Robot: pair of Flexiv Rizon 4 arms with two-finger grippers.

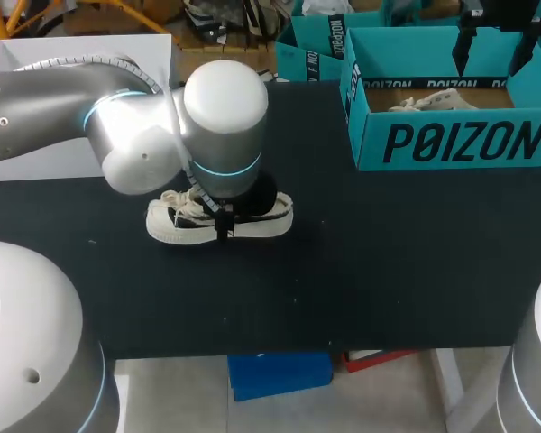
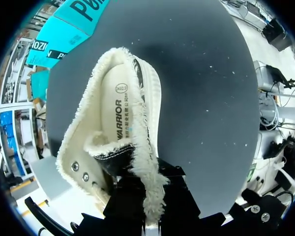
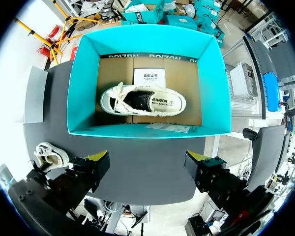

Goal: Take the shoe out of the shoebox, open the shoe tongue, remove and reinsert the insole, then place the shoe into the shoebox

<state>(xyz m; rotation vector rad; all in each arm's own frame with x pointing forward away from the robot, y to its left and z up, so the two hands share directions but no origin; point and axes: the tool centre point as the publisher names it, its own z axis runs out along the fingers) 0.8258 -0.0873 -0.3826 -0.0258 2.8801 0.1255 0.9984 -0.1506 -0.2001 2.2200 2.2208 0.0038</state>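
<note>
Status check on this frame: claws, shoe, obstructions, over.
Right claw open over the shoebox. Left claw shut on the shoe's side wall, low over the table; insole inside. Second shoe lies in the shoebox.

The shoe [image 2: 120, 123] at the left gripper [image 2: 148, 199] is cream with a black tongue, the shoebox [image 3: 147, 37] ahead of the right gripper [image 3: 147, 158] teal with brown floor, its fingertips [image 3: 97, 157] yellow, the table [image 1: 388, 271] black.
</note>
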